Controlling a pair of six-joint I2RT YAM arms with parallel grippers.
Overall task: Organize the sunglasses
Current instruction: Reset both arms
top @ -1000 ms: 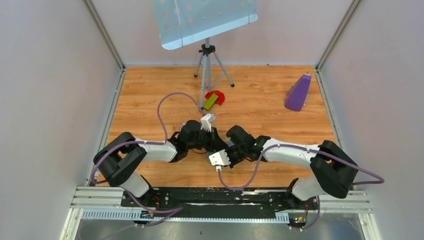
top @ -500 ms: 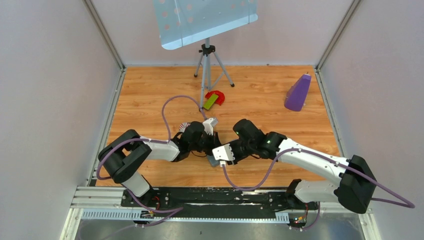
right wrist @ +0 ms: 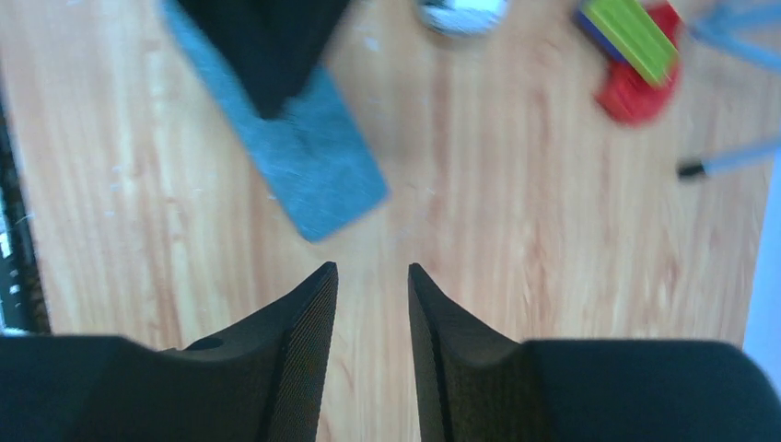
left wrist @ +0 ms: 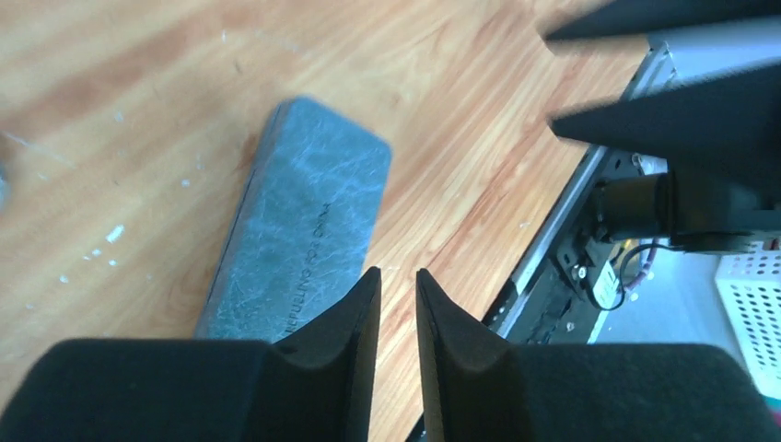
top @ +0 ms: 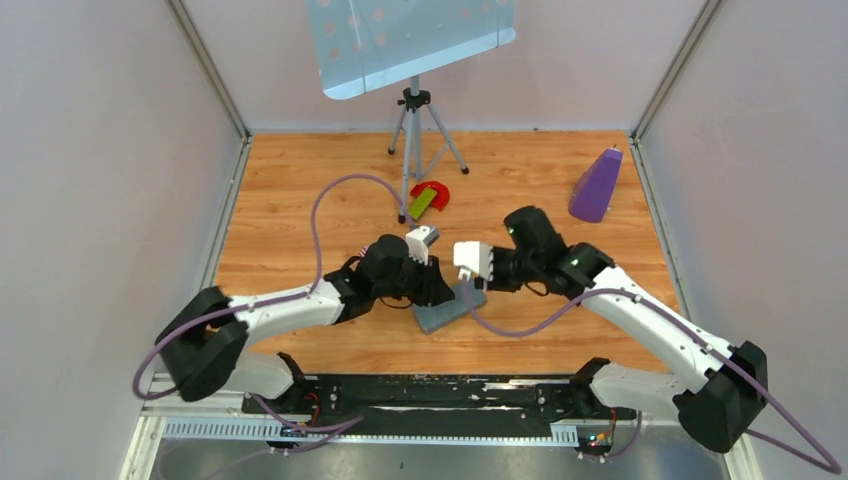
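The sunglasses are out of view in every frame. The grey oblong hard case (top: 450, 310) lies shut on the wooden table; it also shows in the left wrist view (left wrist: 304, 226) and the right wrist view (right wrist: 318, 175). My left gripper (top: 438, 292) hovers over the case's left end, its jaws a narrow gap apart with nothing between them (left wrist: 397, 281). My right gripper (top: 472, 288) is just right of the case, above bare wood, open and empty (right wrist: 372, 276).
A red and green toy (top: 428, 197) lies behind the arms and shows in the right wrist view (right wrist: 635, 55). A purple cone-shaped object (top: 596, 186) stands at the back right. A tripod (top: 412, 125) carries a pale blue perforated panel (top: 400, 40). The table's front rail (left wrist: 589, 249) is near the case.
My right arm has swung up and to the right, off the case. My left gripper has barely moved. The case, covered by both grippers before, now shows.
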